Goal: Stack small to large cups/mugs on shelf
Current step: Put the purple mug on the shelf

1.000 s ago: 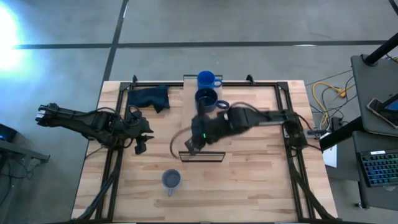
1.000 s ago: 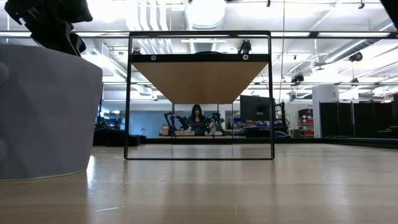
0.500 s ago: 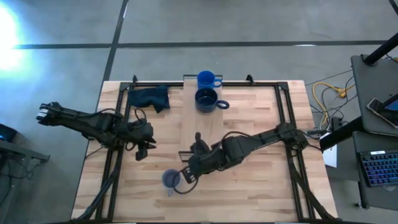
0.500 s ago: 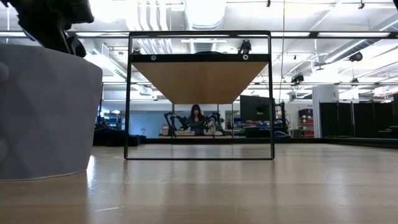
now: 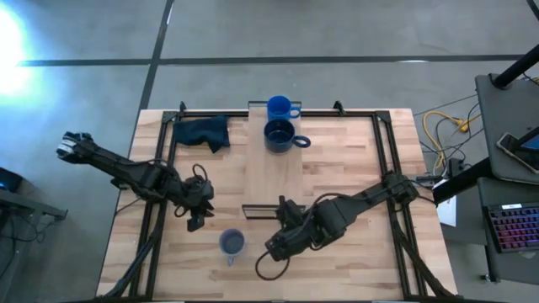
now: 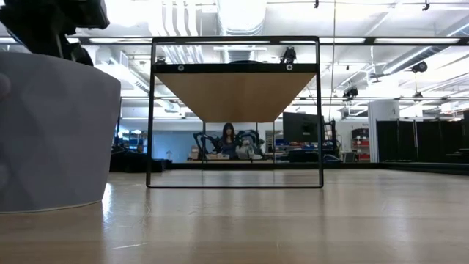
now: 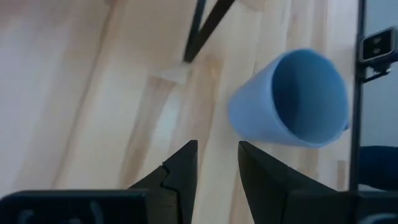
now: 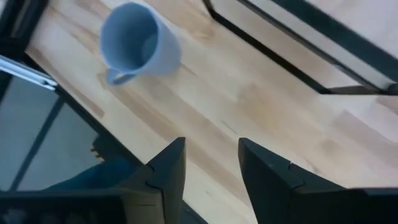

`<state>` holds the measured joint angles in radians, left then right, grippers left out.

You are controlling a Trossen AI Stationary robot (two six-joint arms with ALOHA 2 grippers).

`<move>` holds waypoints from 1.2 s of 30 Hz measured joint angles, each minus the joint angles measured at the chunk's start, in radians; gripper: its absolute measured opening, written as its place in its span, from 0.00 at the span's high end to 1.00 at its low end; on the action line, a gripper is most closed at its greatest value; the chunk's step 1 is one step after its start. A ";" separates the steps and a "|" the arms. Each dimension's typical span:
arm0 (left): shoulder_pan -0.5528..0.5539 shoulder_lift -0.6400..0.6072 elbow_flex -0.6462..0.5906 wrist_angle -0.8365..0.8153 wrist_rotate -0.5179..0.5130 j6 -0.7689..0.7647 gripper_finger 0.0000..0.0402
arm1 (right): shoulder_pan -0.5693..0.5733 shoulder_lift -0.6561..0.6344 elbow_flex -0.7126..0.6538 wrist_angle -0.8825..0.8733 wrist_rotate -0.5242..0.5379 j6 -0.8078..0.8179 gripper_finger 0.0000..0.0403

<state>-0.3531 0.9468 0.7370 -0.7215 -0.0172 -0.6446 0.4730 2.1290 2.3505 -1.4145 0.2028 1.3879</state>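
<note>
High view: small grey-blue mug (image 5: 232,242) standing near table (image 5: 354,168) edge; right tool (image 5: 271,250) hovering beside it, fingers parted, empty. Left tool (image 5: 194,223) likewise. Should straddle the wall squarely before closing.

**Workshop floor and hall behind the desk**

From above, a grey concrete floor (image 5: 337,34) fills the top of the frame, crossed by dark seam lines, with a bright glare (image 5: 13,38) at the upper left. At the right edge stand a grey cart (image 5: 509,126), yellow cables (image 5: 442,126) and a lit keyboard (image 5: 514,227). The level view shows a long hall with white ceiling ducts (image 6: 242,15), strip lights, dark monitors (image 6: 300,128) and a person (image 6: 228,139) seated far off at centre.
</note>
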 joint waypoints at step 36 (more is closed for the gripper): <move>-0.088 0.426 0.254 0.005 -0.010 -0.311 0.75 | 0.183 -0.013 0.000 -0.157 0.064 0.132 0.65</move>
<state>-0.4408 1.3729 0.9909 -0.7163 -0.0270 -0.9559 0.6558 2.1159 2.3508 -1.5711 0.2668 1.5200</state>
